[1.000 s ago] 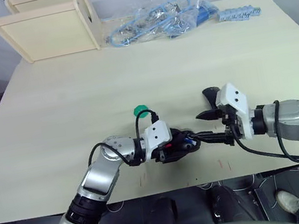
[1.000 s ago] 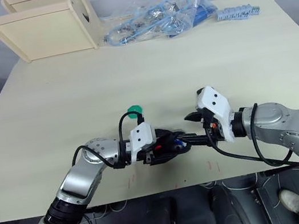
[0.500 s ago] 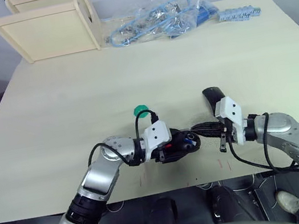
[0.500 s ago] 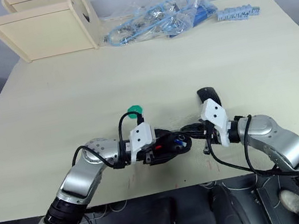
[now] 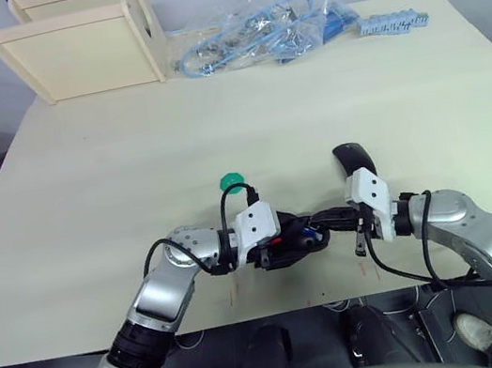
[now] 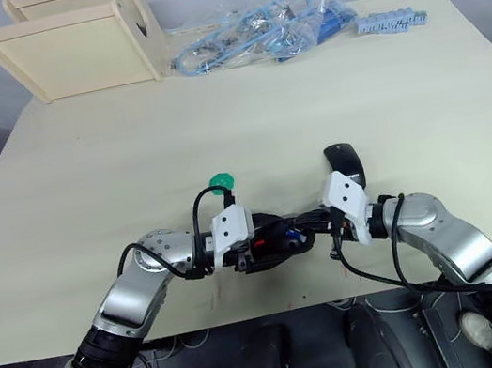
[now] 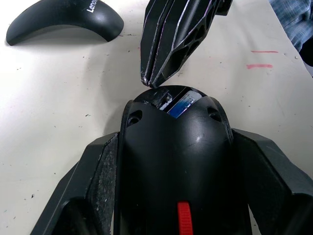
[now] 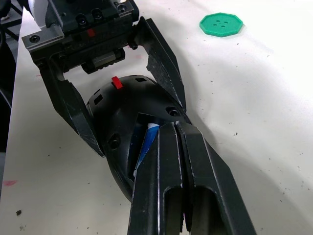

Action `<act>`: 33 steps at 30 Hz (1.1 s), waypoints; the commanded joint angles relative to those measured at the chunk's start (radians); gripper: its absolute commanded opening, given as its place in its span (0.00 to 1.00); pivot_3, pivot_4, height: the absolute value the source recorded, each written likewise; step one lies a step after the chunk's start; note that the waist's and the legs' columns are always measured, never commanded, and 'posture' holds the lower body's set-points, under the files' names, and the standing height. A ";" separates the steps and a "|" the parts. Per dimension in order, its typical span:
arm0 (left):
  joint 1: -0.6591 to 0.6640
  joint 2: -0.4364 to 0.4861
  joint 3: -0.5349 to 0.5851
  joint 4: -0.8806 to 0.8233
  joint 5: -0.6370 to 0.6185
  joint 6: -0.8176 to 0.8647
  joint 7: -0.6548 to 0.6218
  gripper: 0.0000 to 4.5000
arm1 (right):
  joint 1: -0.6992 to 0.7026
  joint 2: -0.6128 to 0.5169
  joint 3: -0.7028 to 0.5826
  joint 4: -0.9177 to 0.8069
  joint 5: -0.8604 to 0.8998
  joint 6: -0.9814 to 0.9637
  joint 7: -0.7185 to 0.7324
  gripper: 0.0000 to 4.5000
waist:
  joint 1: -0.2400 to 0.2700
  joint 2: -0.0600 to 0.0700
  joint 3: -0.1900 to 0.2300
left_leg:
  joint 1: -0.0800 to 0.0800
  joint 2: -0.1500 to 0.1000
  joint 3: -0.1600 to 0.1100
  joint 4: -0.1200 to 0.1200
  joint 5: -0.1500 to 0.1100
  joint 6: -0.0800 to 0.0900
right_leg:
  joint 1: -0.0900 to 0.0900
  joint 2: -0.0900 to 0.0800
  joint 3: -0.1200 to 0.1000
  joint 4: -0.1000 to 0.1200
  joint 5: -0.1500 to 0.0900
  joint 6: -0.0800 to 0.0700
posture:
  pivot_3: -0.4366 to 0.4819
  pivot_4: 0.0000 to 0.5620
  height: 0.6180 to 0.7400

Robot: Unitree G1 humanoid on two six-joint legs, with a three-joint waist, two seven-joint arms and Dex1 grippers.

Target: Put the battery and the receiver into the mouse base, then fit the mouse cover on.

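Observation:
My left gripper [image 5: 307,238] is shut on the mouse base [image 7: 176,161], one finger [image 8: 164,63] on each side of the black shell near the table's front edge. The blue-and-white battery [image 8: 145,142] lies in the base's open compartment. My right gripper [image 8: 168,128] is shut with nothing between its fingers, and its tips rest at the compartment's edge, right by the battery. The glossy black mouse cover [image 5: 353,157] lies on the table just beyond my right wrist. The receiver is hidden.
A green round disc [image 5: 232,183] lies just behind my left wrist. Wooden racks [image 5: 75,52] stand at the back left. Clear bags of blue parts [image 5: 258,34] and a strip of blue pieces [image 5: 394,22] lie along the back edge.
My right gripper has shut and moved down, bringing its tips to the base's compartment. The left gripper and the mouse base have stayed put.

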 commanded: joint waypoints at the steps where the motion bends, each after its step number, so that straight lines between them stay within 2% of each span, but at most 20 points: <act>1: 0.005 0.007 -0.008 0.016 0.010 0.016 -0.004 0.65 | 0.003 0.008 -0.013 -0.020 -0.005 -0.005 0.014 0.00 | 0.000 0.000 0.000 | 0.000 0.000 0.000 0.000 0.000 0.000 | 0.000 0.000 0.000 0.000 0.000 0.000 | 0.48 0.27 1.00; 17: -0.012 0.006 -0.007 -0.003 0.000 0.056 -0.008 0.65 | 0.009 0.033 -0.010 -0.001 -0.043 0.010 0.015 0.00 | 0.000 0.000 0.000 | 0.000 0.000 0.000 0.000 0.000 0.000 | 0.000 0.000 0.000 0.000 0.000 0.000 | 0.48 0.27 1.00; 24: -0.012 0.003 -0.008 -0.009 -0.002 0.067 -0.005 0.65 | 0.021 0.035 0.042 0.058 -0.113 0.018 0.014 0.00 | -0.001 0.000 -0.001 | 0.001 0.000 0.000 0.000 0.000 0.000 | 0.001 0.000 0.000 0.001 0.000 0.000 | 0.48 0.27 1.00; 33: -0.014 0.001 -0.008 -0.028 -0.008 0.088 0.003 0.65 | 0.022 0.051 0.043 0.098 -0.111 0.105 -0.002 0.00 | -0.002 -0.002 -0.004 | 0.015 0.000 0.000 -0.002 0.000 0.000 | 0.014 0.000 0.001 -0.002 -0.001 0.000 | 0.48 0.27 1.00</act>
